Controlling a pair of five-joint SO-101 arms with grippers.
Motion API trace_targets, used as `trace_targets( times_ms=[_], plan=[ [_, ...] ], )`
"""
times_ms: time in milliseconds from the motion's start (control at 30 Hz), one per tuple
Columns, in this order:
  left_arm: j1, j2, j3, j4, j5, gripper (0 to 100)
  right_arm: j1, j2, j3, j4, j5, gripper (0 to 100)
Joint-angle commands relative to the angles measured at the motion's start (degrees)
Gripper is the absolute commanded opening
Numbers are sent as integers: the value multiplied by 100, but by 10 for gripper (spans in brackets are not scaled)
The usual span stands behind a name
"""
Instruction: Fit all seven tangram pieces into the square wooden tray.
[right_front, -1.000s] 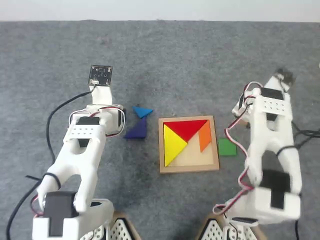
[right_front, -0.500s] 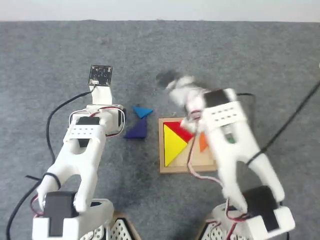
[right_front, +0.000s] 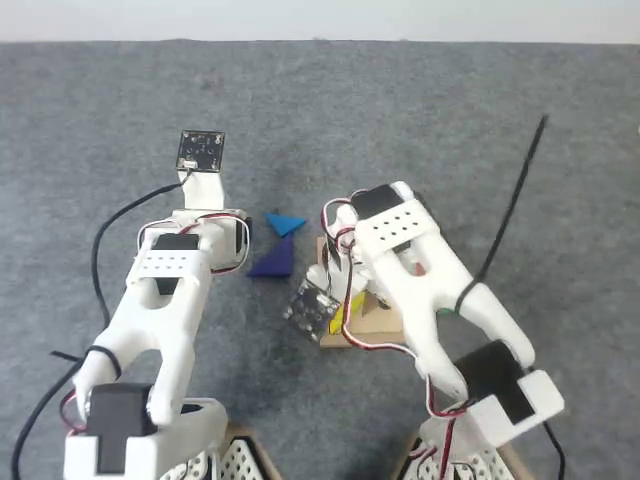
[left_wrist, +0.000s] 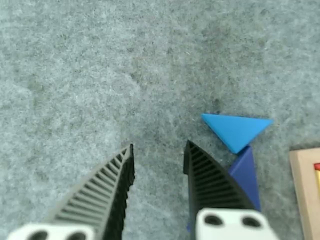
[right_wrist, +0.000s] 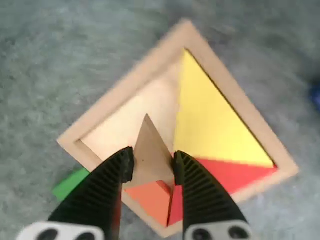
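"Swinging in from the table's right edge a second ago, the right arm now hangs over the tray (right_wrist: 125, 86). What is it carrying?"

"The right gripper (right_wrist: 152, 157) is clamped on a tan triangle (right_wrist: 148, 137), whose tip reaches past the fingers. It sits above the bare part of the tray floor, and I'd judge it isn't laid down yet."

"So what does that do for the task?"

"A fourth piece looks about to go in. The yellow triangle (right_wrist: 210, 120), the red triangle (right_wrist: 230, 172) and the orange piece (right_wrist: 150, 197) already lie in the tray. The green square (right_wrist: 70, 182) waits on the table just outside the tray, toward the right edge."

"And the left arm?"

"It hasn't stirred. The left gripper (left_wrist: 159, 147) stands partly open and empty over the table. It is near the light blue triangle (left_wrist: 235, 129) and the dark blue piece (left_wrist: 246, 172), which seem to touch just beside the tray, toward the table's left edge. Both still need fetching."

"Any labels or writing?"

"None that I can read on the pieces or the tray."
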Motion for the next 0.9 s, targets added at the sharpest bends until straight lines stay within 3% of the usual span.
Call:
trace_targets(
  times_ms=[0,133,333,467,533,733,867],
  plan=[
    [18,-255,-57,-123,-70,160,-4,-40,-369,92,484,57],
    [26,-255,-48,-123,-70,161,312,4,-457,-84,545,157],
    [26,-246,-40,-132,-70,161,558,-4,-457,119,932,144],
    [35,-246,-31,-149,-70,161,488,-22,-492,66,782,145],
    [35,-246,-31,-149,-70,161,418,-84,-563,-92,-62,144],
    [62,-246,-31,-149,-70,161,418,-497,-800,-145,-5037,144],
    [185,-246,-4,-114,-70,161,593,-725,-35,-295,-7341,144]
  ],
)
